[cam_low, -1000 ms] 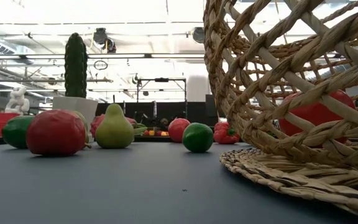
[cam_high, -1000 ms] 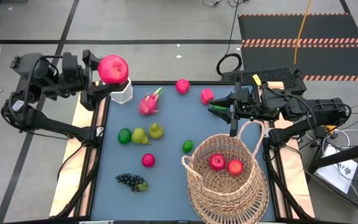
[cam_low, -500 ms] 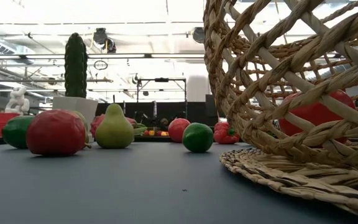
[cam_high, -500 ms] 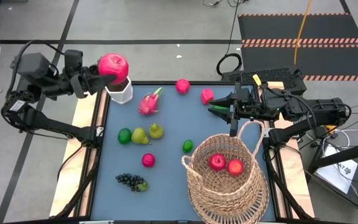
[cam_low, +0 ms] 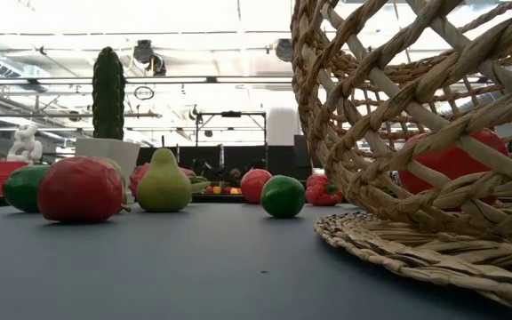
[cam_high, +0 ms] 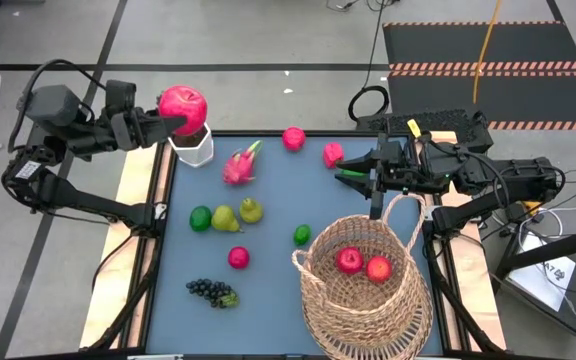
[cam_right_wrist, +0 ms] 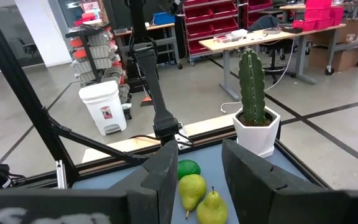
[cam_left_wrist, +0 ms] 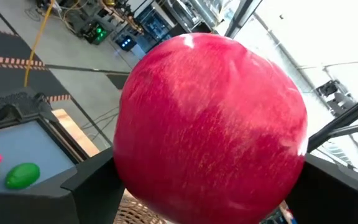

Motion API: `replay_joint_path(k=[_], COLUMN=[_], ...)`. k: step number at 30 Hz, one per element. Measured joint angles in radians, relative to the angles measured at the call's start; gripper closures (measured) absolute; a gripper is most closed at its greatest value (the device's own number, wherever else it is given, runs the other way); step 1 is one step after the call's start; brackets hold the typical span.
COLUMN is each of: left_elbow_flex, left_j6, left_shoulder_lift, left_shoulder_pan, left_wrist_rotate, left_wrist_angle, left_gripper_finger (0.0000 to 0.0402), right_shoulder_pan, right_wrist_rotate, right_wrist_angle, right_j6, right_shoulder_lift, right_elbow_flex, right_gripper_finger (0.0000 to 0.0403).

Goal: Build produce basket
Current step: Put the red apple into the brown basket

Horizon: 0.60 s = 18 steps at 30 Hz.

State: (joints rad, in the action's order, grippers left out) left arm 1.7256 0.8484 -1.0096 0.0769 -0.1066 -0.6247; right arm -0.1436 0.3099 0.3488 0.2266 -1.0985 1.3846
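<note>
My left gripper (cam_high: 163, 122) is shut on a big red apple (cam_high: 183, 108), held high over the table's far left corner above the white cactus pot (cam_high: 196, 148). The woven basket (cam_high: 363, 290) stands on its base at the near right with two red apples (cam_high: 363, 264) inside. The loose produce resting on the blue table includes a dragon fruit (cam_high: 240, 164), pink fruits (cam_high: 293, 138), pears (cam_high: 225, 217), limes (cam_high: 200, 217), a red apple (cam_high: 238, 257) and grapes (cam_high: 213, 292). My right gripper (cam_high: 346, 174) hangs open over the far right, nothing between its fingers (cam_right_wrist: 163, 174). My left gripper pinches the big apple by two opposite sides (cam_left_wrist: 129, 168) between its two fingers (cam_left_wrist: 92, 190). The fingers come in level from the table's left. The apple fills the gap between them and is lifted clear, above the white pot.
The green cactus (cam_low: 108, 93) in its white pot stands at the far left corner, right below the held apple. The basket's arched handle (cam_high: 398, 215) rises just near my right gripper. Bare blue table (cam_high: 278, 300) lies between the grapes and the basket.
My left gripper has rolled about its own pointing line while staying in place, so its fingers stand differently around the apple. The apple has turned with it and stays held clear above the pot.
</note>
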Motion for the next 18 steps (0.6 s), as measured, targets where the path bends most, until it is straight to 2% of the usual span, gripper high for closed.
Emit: replay_joint_path(k=[9,18], left_elbow_flex=[0.0,0.0], left_j6=[-0.047,-0.415], left_shoulder_lift=[0.0,0.0], left_shoulder_pan=[0.0,0.0], left_wrist_rotate=[0.0,0.0], left_wrist_angle=[-0.005,-0.013], left_gripper_finger=[0.0039,0.0039], right_shoulder_pan=[0.0,0.0], right_wrist_rotate=[0.0,0.0], right_wrist_angle=[0.0,-0.003], right_j6=[-0.002,-0.011], right_shoulder_lift=[0.0,0.0], right_elbow_flex=[0.0,0.0], right_gripper_finger=[0.0284,0.0284])
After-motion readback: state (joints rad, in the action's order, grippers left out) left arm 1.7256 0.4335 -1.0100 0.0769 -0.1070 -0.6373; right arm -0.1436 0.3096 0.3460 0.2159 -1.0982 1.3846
